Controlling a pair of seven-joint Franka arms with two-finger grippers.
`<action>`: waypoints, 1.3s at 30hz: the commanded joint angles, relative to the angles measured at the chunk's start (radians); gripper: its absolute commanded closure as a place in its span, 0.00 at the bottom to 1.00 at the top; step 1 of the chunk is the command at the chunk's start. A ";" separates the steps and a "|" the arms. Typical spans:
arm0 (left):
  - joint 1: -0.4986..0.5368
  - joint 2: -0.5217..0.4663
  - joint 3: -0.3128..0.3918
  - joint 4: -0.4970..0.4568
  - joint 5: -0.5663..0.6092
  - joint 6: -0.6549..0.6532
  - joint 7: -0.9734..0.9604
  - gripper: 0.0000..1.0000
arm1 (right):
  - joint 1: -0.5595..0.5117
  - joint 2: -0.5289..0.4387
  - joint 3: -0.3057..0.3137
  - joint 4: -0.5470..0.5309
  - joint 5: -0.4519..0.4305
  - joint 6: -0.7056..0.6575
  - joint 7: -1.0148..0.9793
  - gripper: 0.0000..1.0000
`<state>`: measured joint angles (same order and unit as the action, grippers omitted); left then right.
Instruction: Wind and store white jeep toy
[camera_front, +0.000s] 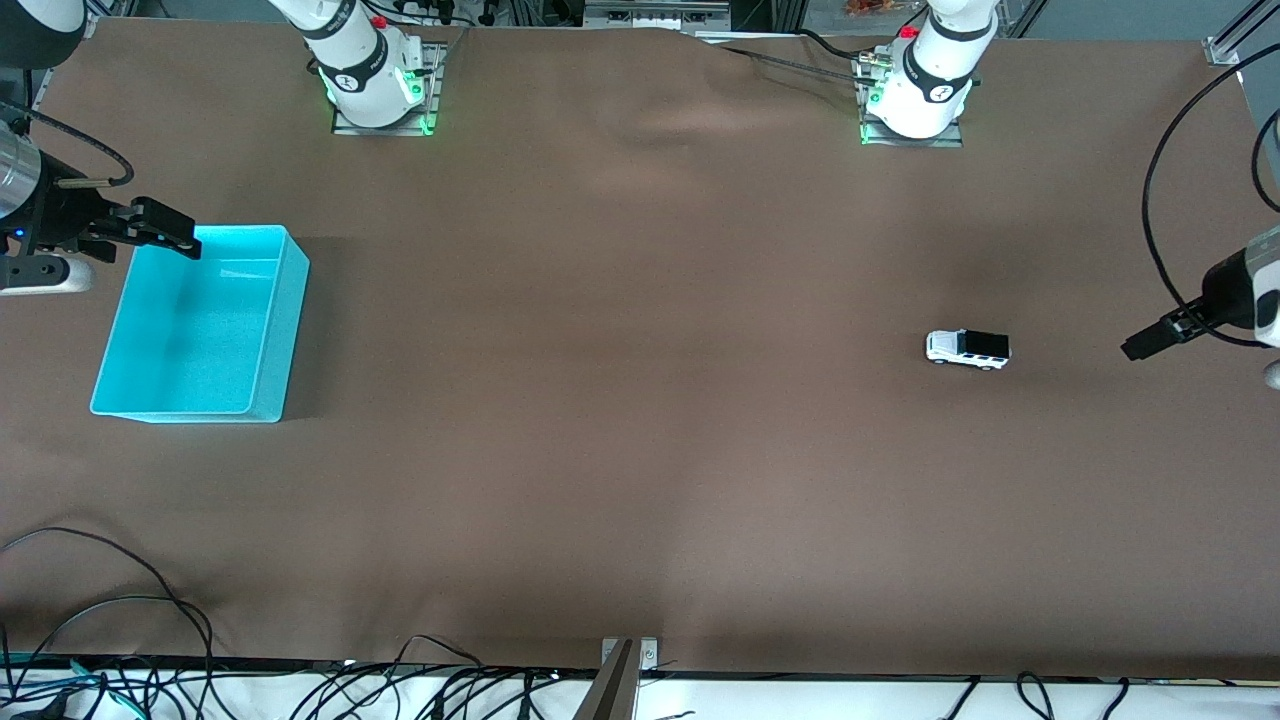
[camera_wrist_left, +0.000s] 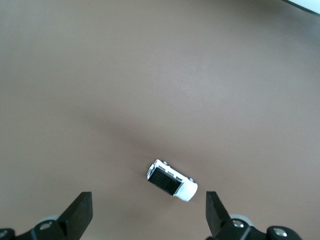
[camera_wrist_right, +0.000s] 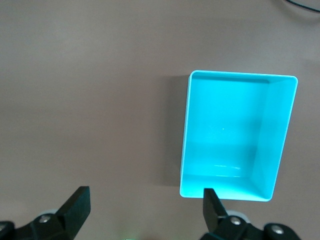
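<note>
Front view, boxy white jeep toy (camera_front: 967, 349), brown cloth (camera_front: 640, 400)

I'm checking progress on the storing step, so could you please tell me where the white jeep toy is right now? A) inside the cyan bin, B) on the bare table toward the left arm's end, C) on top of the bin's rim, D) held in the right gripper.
B: the white jeep toy sits on the brown table, apart from the empty cyan bin, ungripped.

Both arms hang out at the table's ends — left gripper (camera_front: 1140, 348) and right gripper (camera_front: 180, 235) spread wide, holding nothing.
</note>
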<state>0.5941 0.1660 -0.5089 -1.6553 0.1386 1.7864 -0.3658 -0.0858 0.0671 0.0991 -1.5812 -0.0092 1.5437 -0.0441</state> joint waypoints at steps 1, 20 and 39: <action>0.006 0.007 -0.002 0.097 -0.054 -0.094 0.154 0.00 | -0.003 -0.001 0.002 0.015 -0.002 -0.019 0.004 0.00; 0.007 0.000 -0.003 0.111 -0.074 -0.130 0.350 0.00 | 0.001 -0.003 0.010 0.020 0.000 -0.028 0.004 0.00; 0.006 -0.002 -0.007 0.111 -0.074 -0.130 0.349 0.00 | 0.003 -0.003 0.011 0.033 0.000 -0.027 0.004 0.00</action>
<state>0.5941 0.1659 -0.5110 -1.5610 0.0930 1.6771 -0.0488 -0.0818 0.0666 0.1051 -1.5724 -0.0092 1.5378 -0.0441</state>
